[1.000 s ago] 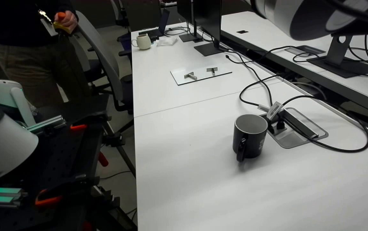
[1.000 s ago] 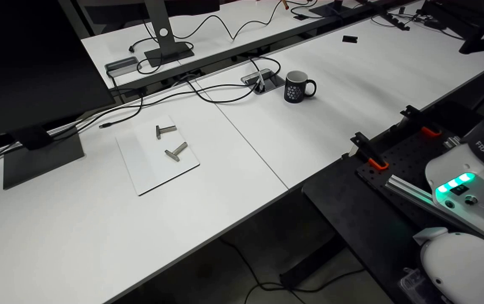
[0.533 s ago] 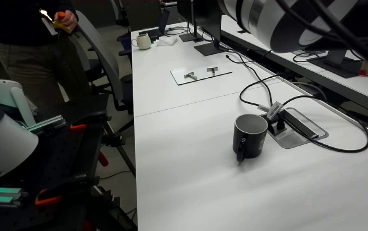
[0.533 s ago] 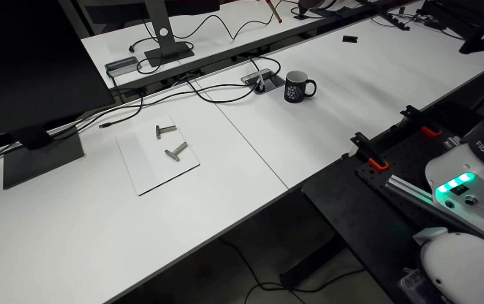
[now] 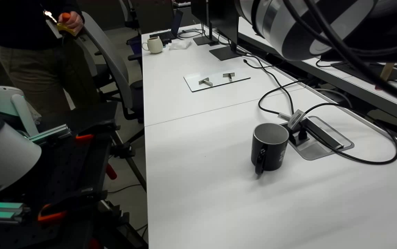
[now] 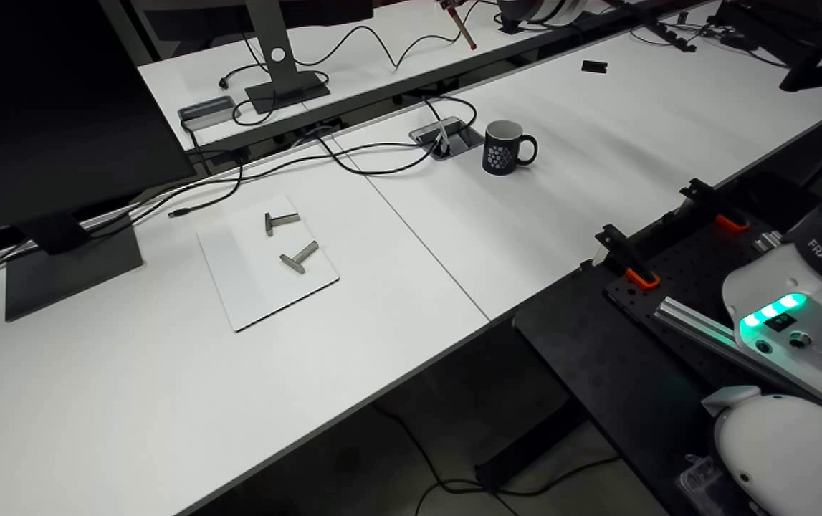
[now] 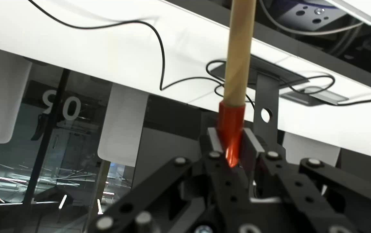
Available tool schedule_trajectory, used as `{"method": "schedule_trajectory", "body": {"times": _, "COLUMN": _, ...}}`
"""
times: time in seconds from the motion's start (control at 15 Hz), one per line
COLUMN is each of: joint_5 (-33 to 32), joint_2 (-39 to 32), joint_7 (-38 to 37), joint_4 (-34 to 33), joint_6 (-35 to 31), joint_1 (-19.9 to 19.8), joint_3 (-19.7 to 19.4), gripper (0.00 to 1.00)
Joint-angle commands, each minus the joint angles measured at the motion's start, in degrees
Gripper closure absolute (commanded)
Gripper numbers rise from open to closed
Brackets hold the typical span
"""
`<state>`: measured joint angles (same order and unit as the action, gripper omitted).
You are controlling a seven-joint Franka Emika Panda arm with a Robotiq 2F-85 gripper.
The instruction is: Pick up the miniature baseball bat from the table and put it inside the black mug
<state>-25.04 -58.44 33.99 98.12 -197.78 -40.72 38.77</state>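
White counter (image 6: 561,222); on it we see the black mug (image 6: 500,159), upright, just beside an inset cable box (image 5: 323,130); black cables (image 5: 375,163); white panel (image 6: 256,272) lying flat; dark monitor bases (image 6: 70,276); cream mug (image 5: 155,45) near one end

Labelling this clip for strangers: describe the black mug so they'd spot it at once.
On the long white table, find the flat grey cable box set into its top. The black mug stands upright right beside it. Unlike that flat box or the cream mug farther along, it is a black cylinder with a pale inside and pale dots outside.
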Motion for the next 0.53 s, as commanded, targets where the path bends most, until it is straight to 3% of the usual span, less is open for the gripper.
{"method": "schedule_trajectory", "body": {"times": 0.0, "joint_5": 9.25, "joint_2": 4.40, "joint_7": 2.02, "joint_4": -2.27, "joint_6": -0.42, "joint_1": 9.61, "joint_3": -11.91, "gripper": 0.93}}
{"method": "schedule_trajectory", "body": {"times": 0.47, "joint_5": 24.00, "joint_2": 8.95, "joint_7": 2.99, "joint_4": -1.33, "joint_6": -0.42, "joint_1": 30.39, "joint_3": -36.36, "gripper": 0.93}}
